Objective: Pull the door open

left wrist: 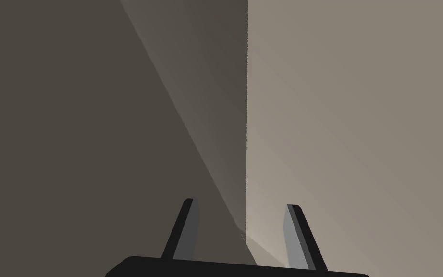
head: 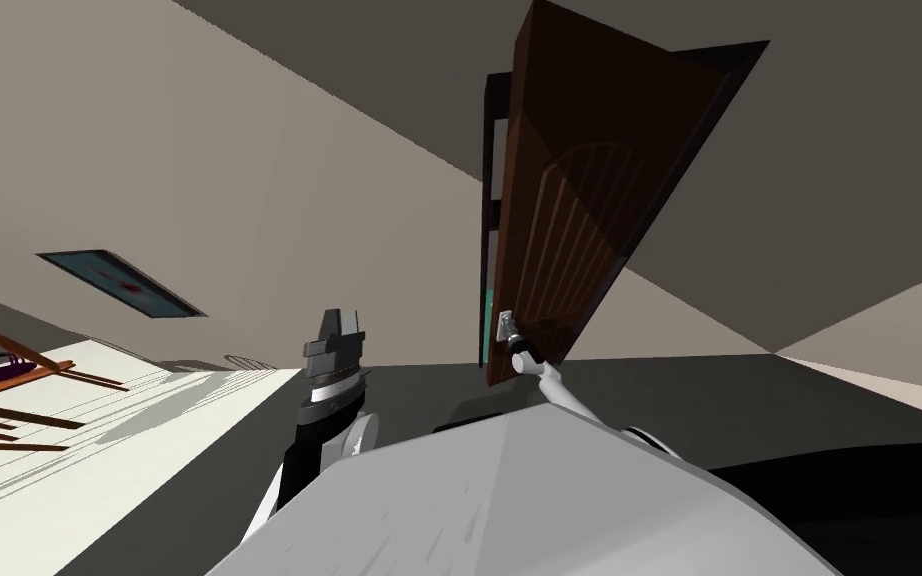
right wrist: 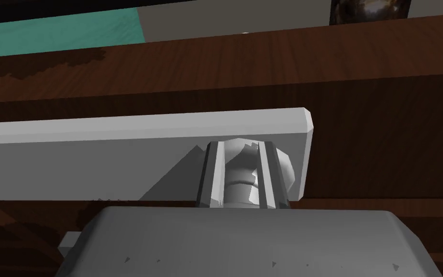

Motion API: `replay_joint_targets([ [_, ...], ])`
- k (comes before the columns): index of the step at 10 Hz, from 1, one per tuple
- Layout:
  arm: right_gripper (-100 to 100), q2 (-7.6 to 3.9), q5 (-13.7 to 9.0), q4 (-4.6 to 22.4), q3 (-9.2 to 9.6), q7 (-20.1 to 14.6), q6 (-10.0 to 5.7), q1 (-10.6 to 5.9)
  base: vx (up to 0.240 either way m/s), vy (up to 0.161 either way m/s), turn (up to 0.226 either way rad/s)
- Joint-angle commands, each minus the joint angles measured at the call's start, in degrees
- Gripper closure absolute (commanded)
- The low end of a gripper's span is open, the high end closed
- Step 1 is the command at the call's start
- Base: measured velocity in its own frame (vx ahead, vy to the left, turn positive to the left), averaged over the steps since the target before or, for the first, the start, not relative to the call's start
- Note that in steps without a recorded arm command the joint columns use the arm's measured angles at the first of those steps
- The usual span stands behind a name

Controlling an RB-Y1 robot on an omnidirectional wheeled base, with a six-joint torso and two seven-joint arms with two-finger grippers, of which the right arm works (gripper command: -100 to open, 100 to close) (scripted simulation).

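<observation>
1. The dark brown door (head: 569,200) stood ajar in the upper middle of the head view, angled out of its dark frame.
2. The right hand (right wrist: 239,144) was clenched on the grey handle (right wrist: 237,185), its fingers (right wrist: 213,173) pressing the handle's sides just in front of a light grey plate (right wrist: 119,154) on the door.
3. In the head view, the handle sat at the door's lower end, just right of centre.
4. The left hand (head: 334,345) hung left of centre, well apart from the door, with its fingers spread and grasping nothing.

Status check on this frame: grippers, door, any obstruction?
Right gripper shut on handle. Left gripper open, raised away from the door. Door ajar, standing off its dark frame. No obstacle seen near it.
</observation>
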Motion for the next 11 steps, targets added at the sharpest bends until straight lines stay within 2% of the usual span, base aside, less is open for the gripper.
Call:
replay_joint_targets([
  [1, 100, 0.13, -1.86, 0.62, 0.20, -2.86, -0.38, 0.43, -0.090, -0.078, 0.118],
  [3, 100, 0.63, -4.00, 0.31, 1.01, -6.12, -1.31, 0.35, -0.091, -0.077, 0.132],
  [4, -100, 0.34, -4.53, 0.23, 1.72, -7.01, -1.94, -0.42, -0.106, -0.039, 0.119],
  [9, -100, -0.29, -9.33, 0.38, 3.64, -14.37, -3.87, -1.06, -0.088, -0.039, 0.070],
  [10, -100, -0.29, -9.33, 0.38, 3.64, -14.91, -3.87, -1.06, -0.073, -0.054, 0.036],
  [11, -100, -0.46, -10.60, 0.42, 4.15, -17.07, -4.38, -1.23, -0.057, -0.044, 0.050],
])
